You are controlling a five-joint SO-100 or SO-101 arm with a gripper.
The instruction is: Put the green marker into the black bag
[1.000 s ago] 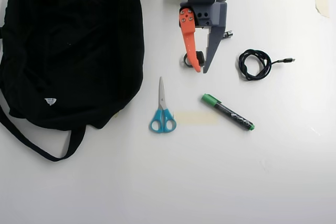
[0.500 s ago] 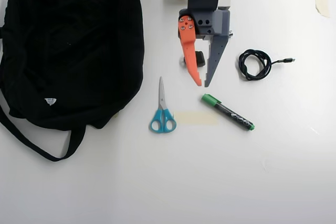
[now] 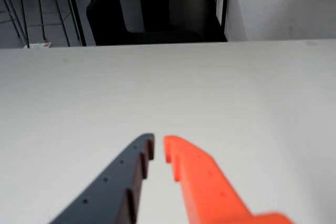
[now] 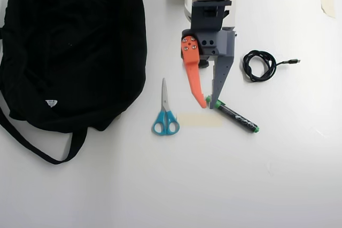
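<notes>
While over green marker cap, jaws slightly parted, grasping nothing.

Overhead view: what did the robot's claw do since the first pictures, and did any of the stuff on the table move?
The gripper reached forward, down the overhead picture, from beside the small dark thing near its base to the green marker's capped end. Its fingers are a little apart and hold nothing. The marker, black bag, scissors and coiled cable lie where they were.
</notes>
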